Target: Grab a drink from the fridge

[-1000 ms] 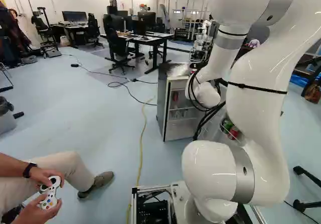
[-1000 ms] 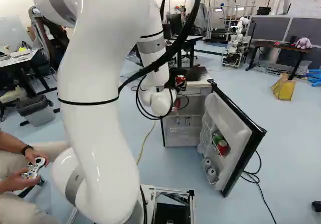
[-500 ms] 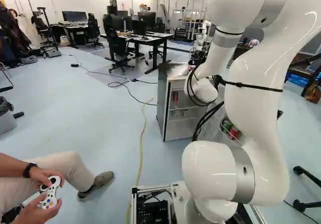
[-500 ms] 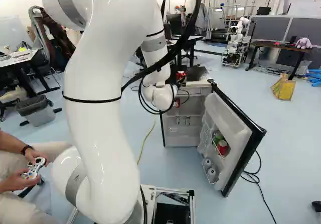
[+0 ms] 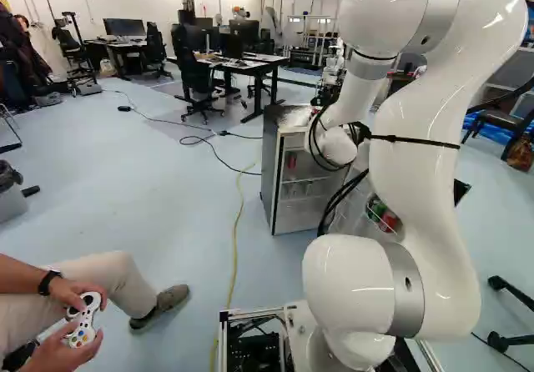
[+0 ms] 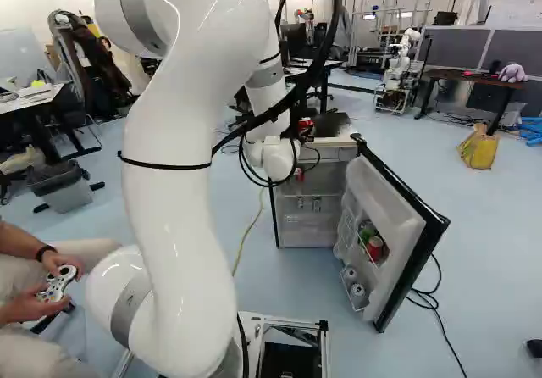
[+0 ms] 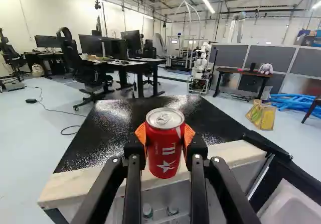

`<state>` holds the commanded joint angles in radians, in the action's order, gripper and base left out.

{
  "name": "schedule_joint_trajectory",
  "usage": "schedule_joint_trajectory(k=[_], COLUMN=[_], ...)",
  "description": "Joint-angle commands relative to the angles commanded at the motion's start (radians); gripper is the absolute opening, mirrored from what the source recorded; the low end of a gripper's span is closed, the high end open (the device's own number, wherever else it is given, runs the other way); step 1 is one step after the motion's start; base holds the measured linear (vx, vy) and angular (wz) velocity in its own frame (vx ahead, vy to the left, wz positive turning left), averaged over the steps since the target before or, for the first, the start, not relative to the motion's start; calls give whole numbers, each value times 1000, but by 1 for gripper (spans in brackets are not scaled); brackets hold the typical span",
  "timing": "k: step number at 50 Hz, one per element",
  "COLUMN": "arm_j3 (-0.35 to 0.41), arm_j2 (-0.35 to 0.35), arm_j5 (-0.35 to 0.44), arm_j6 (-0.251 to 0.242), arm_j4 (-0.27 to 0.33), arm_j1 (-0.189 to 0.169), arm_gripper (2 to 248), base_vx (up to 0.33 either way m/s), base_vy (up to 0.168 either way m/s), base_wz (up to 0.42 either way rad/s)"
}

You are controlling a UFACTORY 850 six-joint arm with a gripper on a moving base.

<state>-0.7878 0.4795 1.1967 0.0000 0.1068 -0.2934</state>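
Red and shiny, the drink can (image 7: 164, 158) is sitting clasped in the tool (image 7: 165, 136), twelve o'clock from the arm (image 6: 178, 183), by the fridge (image 7: 120, 123) top's edge; grabbing is looking done, carrying away is remaining.

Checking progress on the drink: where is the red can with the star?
In the wrist view, the red can is held between the fingers, with the fridge's black top beyond it.

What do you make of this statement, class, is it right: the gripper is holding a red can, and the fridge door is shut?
Not quite: the fridge door stands open, as the right base view shows. The rest is right: the gripper is holding a red can.
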Motion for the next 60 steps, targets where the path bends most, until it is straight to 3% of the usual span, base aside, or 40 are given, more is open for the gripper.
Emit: schedule_joint_trajectory(k=[18, 37, 38, 43, 44, 48, 49, 53, 54, 60], arm_j3=[-62, -69, -69, -69, -69, -69, -69, -63, -61, -37], arm_j2=[47, 52, 52, 52, 52, 52, 52, 48, 46, 28], arm_j5=[-28, -30, -30, -30, -30, -30, -30, -30, -30, -30], arm_j6=[0, 0, 0, 0, 0, 0, 0, 0, 0, 0], arm_j4=[0, 0, 0, 0, 0, 0, 0, 0, 0, 0], arm_j1=[8, 9, 9, 9, 9, 9, 9, 9, 8, 6], arm_gripper=[91, 101, 132, 132, 166, 166, 202, 202, 239, 247], base_vx=[0, 0, 0, 0, 0, 0, 0, 0, 0, 0], base_vy=[0, 0, 0, 0, 0, 0, 0, 0, 0, 0], base_wz=[0, 0, 0, 0, 0, 0, 0, 0, 0, 0])
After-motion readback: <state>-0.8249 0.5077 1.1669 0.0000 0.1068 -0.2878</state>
